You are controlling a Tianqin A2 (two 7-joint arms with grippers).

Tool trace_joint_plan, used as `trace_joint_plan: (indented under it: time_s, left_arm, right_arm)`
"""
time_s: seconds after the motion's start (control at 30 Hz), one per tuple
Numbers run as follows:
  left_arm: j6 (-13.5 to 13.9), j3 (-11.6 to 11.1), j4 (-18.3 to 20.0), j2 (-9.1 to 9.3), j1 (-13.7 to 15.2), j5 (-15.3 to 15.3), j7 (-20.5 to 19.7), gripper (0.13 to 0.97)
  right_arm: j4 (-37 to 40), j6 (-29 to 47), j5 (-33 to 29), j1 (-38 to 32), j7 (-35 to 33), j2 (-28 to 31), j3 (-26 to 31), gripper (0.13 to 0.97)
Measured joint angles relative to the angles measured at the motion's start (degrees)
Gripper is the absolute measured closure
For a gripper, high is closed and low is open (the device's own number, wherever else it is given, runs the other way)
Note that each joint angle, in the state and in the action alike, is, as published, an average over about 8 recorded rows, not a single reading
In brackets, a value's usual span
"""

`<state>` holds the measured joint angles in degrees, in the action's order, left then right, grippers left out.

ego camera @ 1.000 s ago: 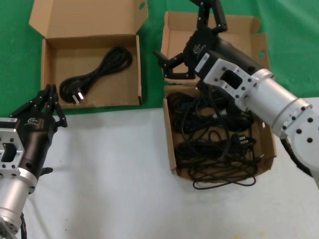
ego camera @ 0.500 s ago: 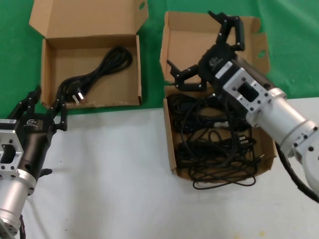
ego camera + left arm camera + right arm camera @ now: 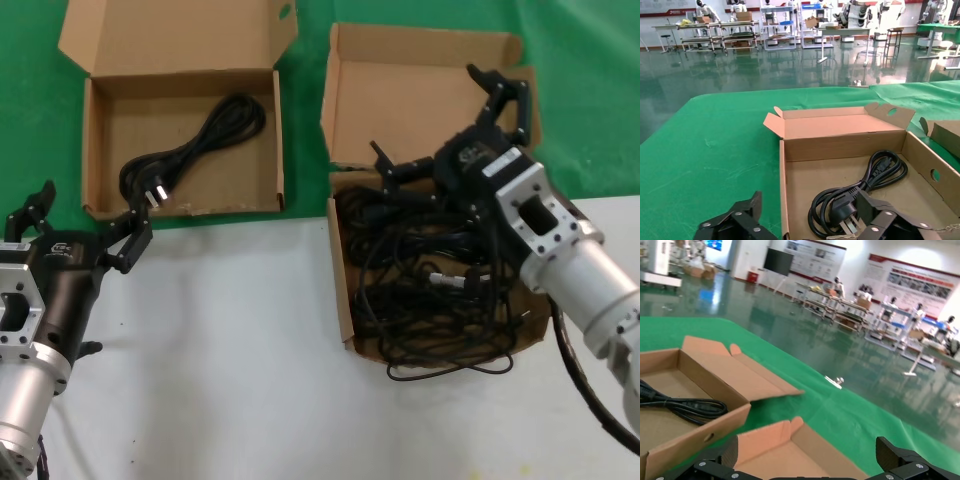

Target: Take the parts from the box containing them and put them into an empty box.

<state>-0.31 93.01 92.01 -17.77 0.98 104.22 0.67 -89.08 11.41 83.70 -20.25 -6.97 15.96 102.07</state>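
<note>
On the white counter (image 3: 230, 340) the left end effector (image 3: 75, 225) hovers spread before the wide box (image 3: 185, 140) holding one coiled power cord (image 3: 195, 145); farther right, the right end effector (image 3: 455, 125), fingers spread, hangs over the tangled cords (image 3: 430, 285) in the squarer box (image 3: 345, 300)

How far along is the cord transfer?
Done: one power cord lies in the left box. In hand: nothing; the right gripper is open above the right box, and the left gripper is open near the left box's front edge. Left: the tangled pile of cords.
</note>
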Motion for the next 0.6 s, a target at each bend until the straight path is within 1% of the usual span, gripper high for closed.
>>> trace_joint_plan:
  time_s: [0.17,0.3,0.57,0.6]
  left_arm:
    - [0.03,-0.15,-0.04,0.06,-0.11,-0.12,-0.08,0.407]
    - [0.06,-0.27,-0.07,0.11,-0.20,-0.22,-0.14,0.407]
    - [0.12,-0.51,-0.13,0.22,-0.37,-0.41,-0.26,0.251]
    - [0.12,-0.54,-0.13,0.23,-0.39,-0.43,-0.27,0.251]
  right_arm:
    - [-0.29,-1.26,2.16,2.23,0.77,0.14,-1.14,0.129]
    - [-0.52,-2.28,3.90,4.05,1.39,0.25,-2.08,0.129]
    - [-0.98,-4.31,7.35,7.66,2.63,0.46,-3.93,0.129]
    - [-1.04,-4.57,7.79,8.12,2.79,0.49,-4.16,0.129]
